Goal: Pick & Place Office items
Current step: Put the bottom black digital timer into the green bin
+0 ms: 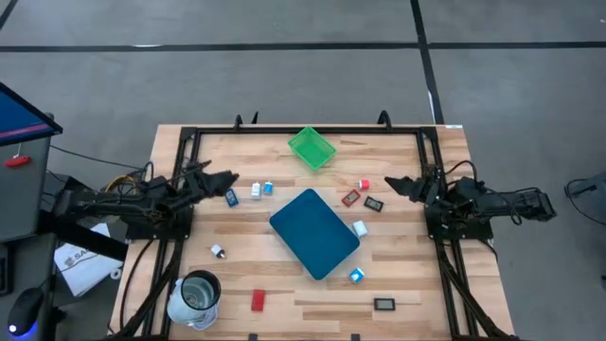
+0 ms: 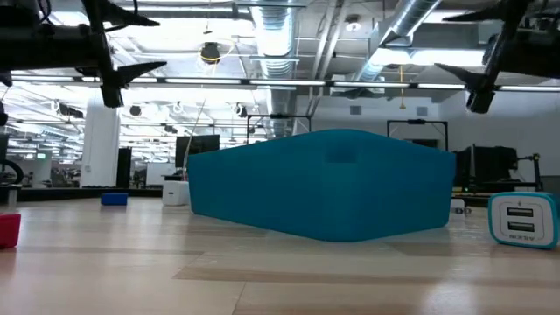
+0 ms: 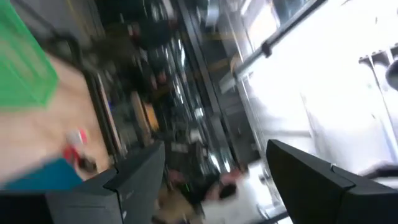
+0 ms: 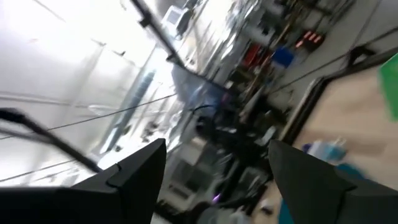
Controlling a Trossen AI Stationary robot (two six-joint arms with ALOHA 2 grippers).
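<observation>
Red rectangle near front edge, long axis front-to-back.

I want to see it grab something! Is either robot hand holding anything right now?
No, nothing is held. The left gripper and the right gripper are both open and empty, above the table.

A grey floor crossed by dark lines surrounds the wooden table, which has a black frame at its far edge. Beyond the table lies an open, brightly lit hall: white ceiling ducts, pipes and strip lights run overhead, and a white pillar stands at one side. A monitor with a blue screen stands at a desk beside the table, with white paper lying nearby.
</observation>
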